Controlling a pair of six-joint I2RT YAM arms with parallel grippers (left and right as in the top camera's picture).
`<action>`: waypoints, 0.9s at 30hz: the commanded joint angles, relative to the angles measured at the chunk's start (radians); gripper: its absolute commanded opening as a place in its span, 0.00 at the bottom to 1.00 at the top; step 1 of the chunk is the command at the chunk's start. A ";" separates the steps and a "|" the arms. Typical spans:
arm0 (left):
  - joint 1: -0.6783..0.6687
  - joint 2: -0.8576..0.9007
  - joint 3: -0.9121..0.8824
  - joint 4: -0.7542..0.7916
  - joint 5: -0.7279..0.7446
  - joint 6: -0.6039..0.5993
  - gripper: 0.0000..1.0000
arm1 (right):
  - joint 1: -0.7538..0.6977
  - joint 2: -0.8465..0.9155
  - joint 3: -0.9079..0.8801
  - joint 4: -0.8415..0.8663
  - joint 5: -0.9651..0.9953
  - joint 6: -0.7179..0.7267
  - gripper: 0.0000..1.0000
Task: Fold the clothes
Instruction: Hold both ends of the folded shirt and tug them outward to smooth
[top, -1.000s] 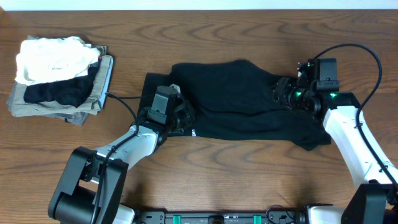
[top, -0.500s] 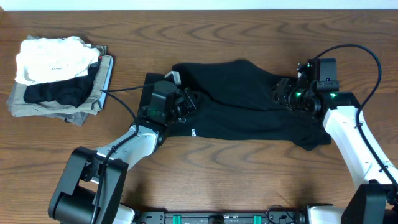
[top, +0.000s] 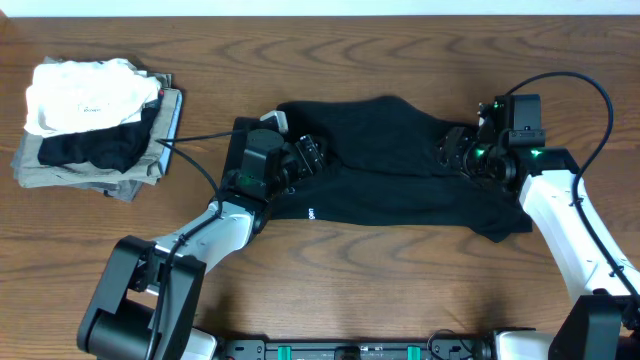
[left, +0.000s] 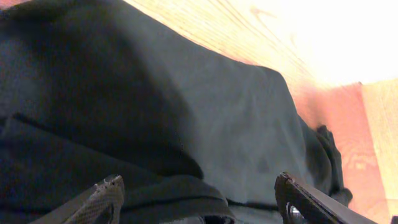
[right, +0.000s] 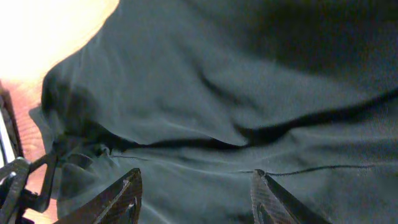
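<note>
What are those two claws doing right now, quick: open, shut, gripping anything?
Left gripper: open, above the black T-shirt, holding nothing.
Right gripper: open, above the same shirt, holding nothing.

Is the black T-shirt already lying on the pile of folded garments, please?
No, the black T-shirt lies spread mid-table, apart from the pile at the left.

No legible text, brand, number or sign was found in any view.

Overhead: the black T-shirt (top: 400, 160) carried a tiny white print mark (top: 311, 212) near its front hem, too small to read. The white folded garment (top: 80, 95) on the pile at the counter's left showed a faint dark mark (top: 95, 107), possibly lettering, also unreadable.

Left wrist and right wrist views: only plain black fabric was seen, with no print or label on it. No markings could be made out on the arms.
</note>
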 joint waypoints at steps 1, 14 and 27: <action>0.013 -0.079 0.016 -0.034 0.043 0.060 0.79 | 0.008 -0.001 0.006 -0.009 0.007 -0.024 0.55; 0.139 -0.163 0.016 -0.391 0.008 -0.200 0.79 | 0.008 -0.001 0.006 0.000 0.007 -0.024 0.55; 0.188 -0.026 0.016 -0.264 0.051 -0.199 0.74 | 0.009 -0.001 0.006 -0.001 0.006 -0.024 0.56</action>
